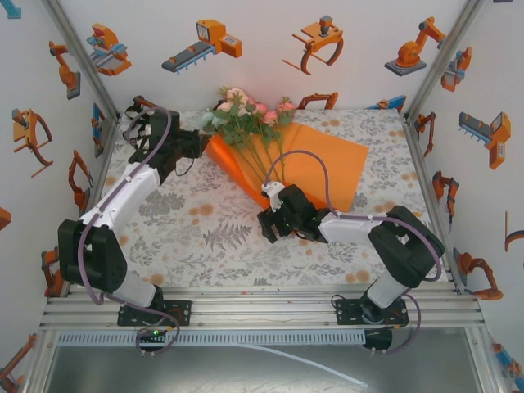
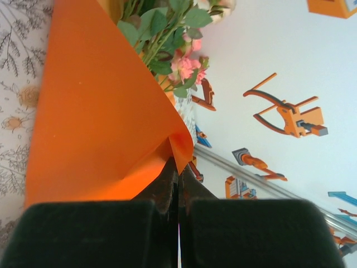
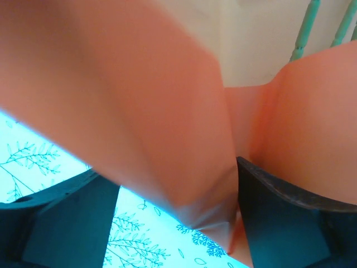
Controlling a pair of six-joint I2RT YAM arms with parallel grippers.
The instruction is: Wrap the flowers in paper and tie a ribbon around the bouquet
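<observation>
The orange paper lies spread on the table's far half. The flowers lie on it, blooms at the far edge and stems running toward me. My left gripper is shut on the sheet's left corner, which it lifts; in the left wrist view the corner sits pinched in my left gripper, with the flowers beyond. My right gripper is at the paper's near corner. In the right wrist view that folded corner hangs between its parted fingers, against the right one. The ribbon is out of view.
The tablecloth has a floral print. White walls with orange robot pictures close in the back and both sides. An aluminium rail runs along the near edge, where both arm bases are bolted.
</observation>
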